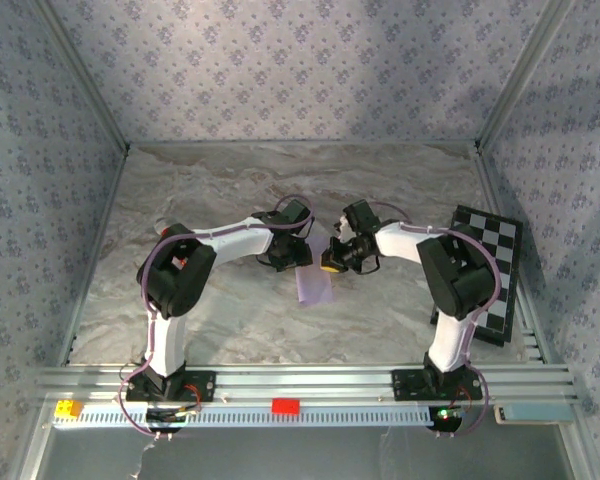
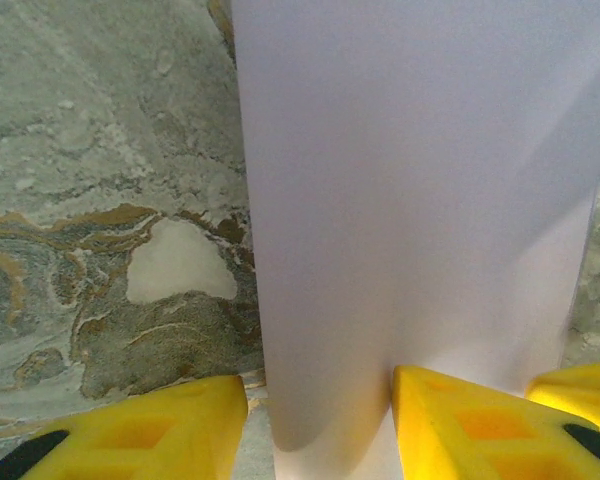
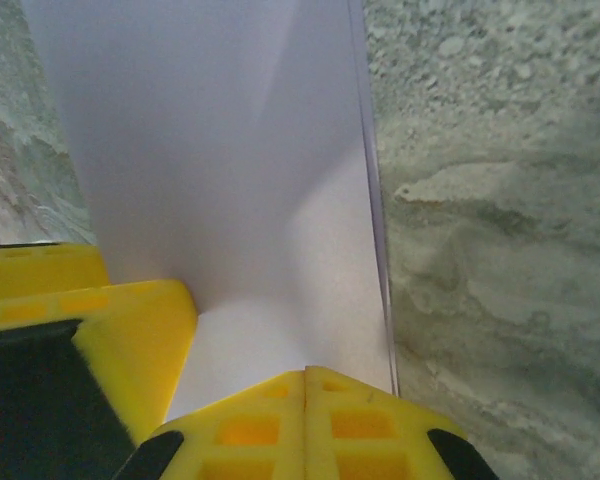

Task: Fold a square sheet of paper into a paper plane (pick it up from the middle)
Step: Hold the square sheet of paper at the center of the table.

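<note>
Both grippers hung over the middle of the table [image 1: 210, 200]: the left gripper [image 2: 320, 395] stood open astride the folded lilac paper [image 1: 315, 285], and the right gripper [image 3: 305, 385] looked pinched shut on its edge. An early crease seemed in hand; next, the left would need to press that fold flat.

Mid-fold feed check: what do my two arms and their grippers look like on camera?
The left arm and right arm have white links, bulky black joints and thin purple cables looping alongside. The left gripper and right gripper have blocky yellow fingers with moulded square recesses and black inserts.
</note>
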Controlling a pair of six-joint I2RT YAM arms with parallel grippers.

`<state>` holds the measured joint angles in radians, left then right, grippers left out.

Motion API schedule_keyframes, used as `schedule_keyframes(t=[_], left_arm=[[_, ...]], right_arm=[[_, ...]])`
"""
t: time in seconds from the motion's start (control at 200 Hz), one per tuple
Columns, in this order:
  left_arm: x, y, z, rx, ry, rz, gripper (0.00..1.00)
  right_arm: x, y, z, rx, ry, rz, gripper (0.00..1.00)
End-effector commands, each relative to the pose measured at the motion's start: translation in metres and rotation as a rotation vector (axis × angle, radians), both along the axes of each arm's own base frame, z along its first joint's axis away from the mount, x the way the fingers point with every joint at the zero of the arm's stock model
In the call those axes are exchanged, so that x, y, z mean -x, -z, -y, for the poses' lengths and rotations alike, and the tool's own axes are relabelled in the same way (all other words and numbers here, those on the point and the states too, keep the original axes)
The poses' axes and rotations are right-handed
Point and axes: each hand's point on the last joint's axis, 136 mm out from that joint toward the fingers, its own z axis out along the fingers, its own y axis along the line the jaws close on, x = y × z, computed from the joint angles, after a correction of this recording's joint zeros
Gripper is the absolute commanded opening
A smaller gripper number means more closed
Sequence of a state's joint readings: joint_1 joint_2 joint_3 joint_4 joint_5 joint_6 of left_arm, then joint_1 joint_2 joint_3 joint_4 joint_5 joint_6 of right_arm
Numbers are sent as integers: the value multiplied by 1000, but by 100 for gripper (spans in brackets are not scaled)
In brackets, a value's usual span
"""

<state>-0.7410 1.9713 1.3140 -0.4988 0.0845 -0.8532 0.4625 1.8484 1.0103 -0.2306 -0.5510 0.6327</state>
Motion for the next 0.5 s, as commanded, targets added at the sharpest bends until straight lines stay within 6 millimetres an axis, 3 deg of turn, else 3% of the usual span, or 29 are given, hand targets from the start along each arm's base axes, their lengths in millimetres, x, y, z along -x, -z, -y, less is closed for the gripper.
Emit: schedule_keyframes(t=[0.0,0.155,0.29,0.495], left_arm=[[10,41,-21,-119,3,-54,45],[10,38,-22,-111,1,-49,46],[6,25,-15,-66,-1,-19,48],[-8,-36,-7,25,19,116,56]], right_arm=[[11,21,13,115,-41,-34,7],[33,53,38,245,-64,-99,7],[44,65,50,294,-66,-114,7],[41,65,52,344,-81,-92,6]])
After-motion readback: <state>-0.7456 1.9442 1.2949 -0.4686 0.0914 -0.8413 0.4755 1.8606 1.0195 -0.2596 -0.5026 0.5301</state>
